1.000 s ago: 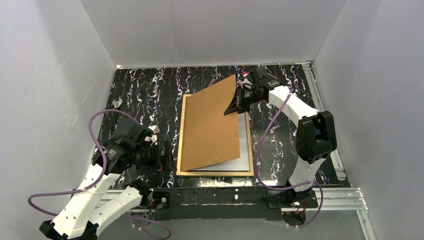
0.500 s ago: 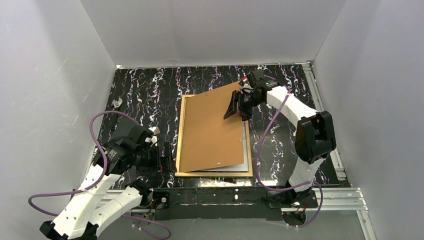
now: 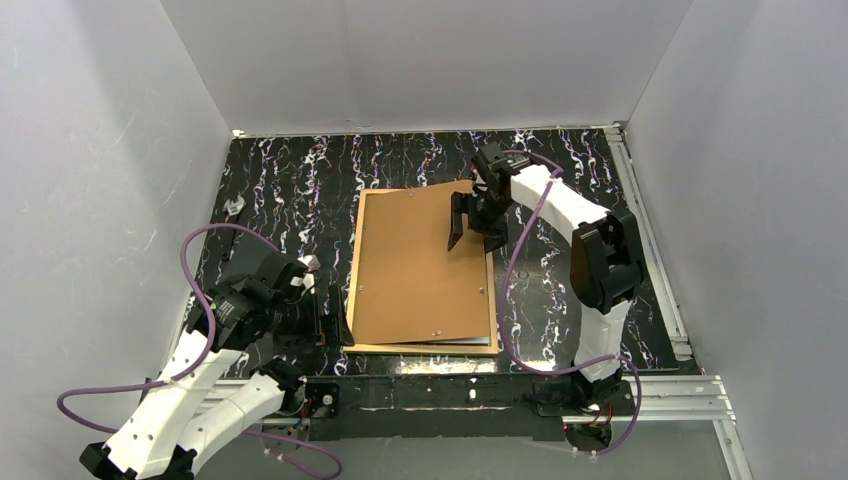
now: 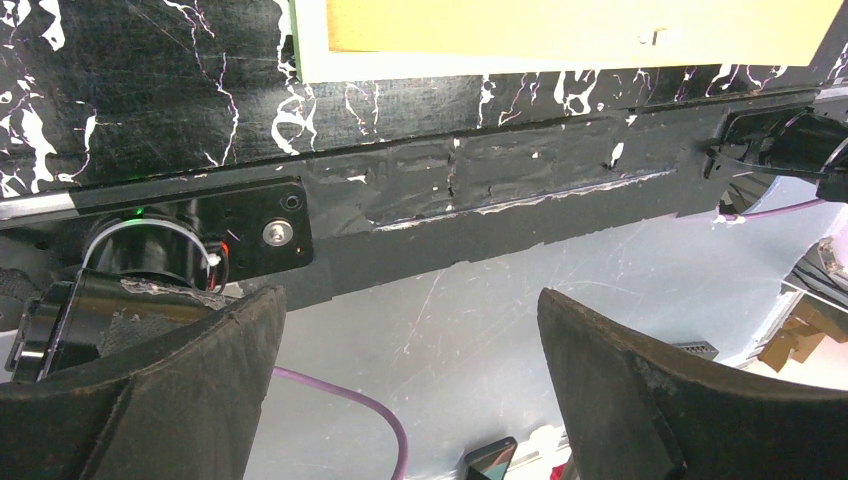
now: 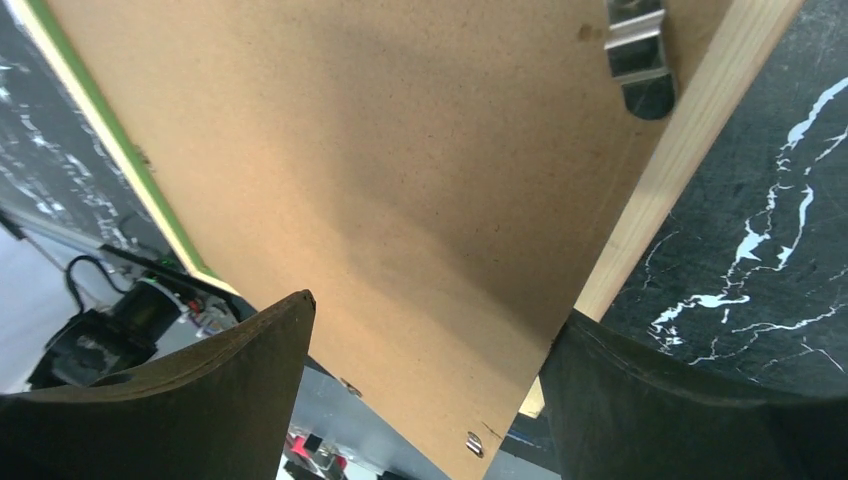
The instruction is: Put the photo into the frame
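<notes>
Currently right gripper (image 3: 474,232) spread wide, holding nothing, poised over far-right part of brown backing board (image 3: 420,265). Board lies below your fingers on frame (image 5: 685,165), slightly skewed; frame's wood rail shows just beside 1 finger. Photo mostly out of sight, judged under board. Left gripper (image 4: 410,305) also spread, empty, frame's near corner ahead of it. Risk: board likely not seated in recess. Pressing 1 corner could tilt it, shift photo, or jam it on metal clip (image 5: 640,55).
</notes>
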Available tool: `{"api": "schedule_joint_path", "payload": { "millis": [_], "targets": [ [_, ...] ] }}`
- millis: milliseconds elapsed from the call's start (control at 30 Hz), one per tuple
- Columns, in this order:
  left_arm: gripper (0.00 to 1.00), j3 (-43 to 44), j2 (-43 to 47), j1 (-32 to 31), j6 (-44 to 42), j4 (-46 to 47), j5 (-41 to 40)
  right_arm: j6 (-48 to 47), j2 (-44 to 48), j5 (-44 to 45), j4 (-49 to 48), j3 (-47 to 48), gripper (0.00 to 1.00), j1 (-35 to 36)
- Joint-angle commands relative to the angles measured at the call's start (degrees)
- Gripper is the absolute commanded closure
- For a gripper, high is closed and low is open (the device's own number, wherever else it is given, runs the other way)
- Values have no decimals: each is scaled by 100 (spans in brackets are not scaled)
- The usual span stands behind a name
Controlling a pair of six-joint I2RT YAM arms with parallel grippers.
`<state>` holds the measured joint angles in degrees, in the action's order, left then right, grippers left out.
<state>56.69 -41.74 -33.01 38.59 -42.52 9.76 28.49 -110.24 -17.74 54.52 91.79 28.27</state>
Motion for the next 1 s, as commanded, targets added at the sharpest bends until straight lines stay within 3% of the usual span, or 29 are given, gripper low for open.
{"api": "schedule_joint_path", "payload": {
  "millis": [0, 233, 567, 967],
  "targets": [
    [2, -127, -2, 6, -5, -527, 116, -122, -56, 391, 381, 334, 14, 150],
    [2, -160, -9, 6, -27, -583, 73, -149, -126, 1034, 689, 490, 13, 246],
    [2, -217, -107, 6, -121, -686, -32, -213, 10, 1088, 602, 547, 12, 341],
    [2, -526, -482, 6, -324, -570, -196, -13, 967, 1022, 50, -778, 9, 283]
  ]
}}
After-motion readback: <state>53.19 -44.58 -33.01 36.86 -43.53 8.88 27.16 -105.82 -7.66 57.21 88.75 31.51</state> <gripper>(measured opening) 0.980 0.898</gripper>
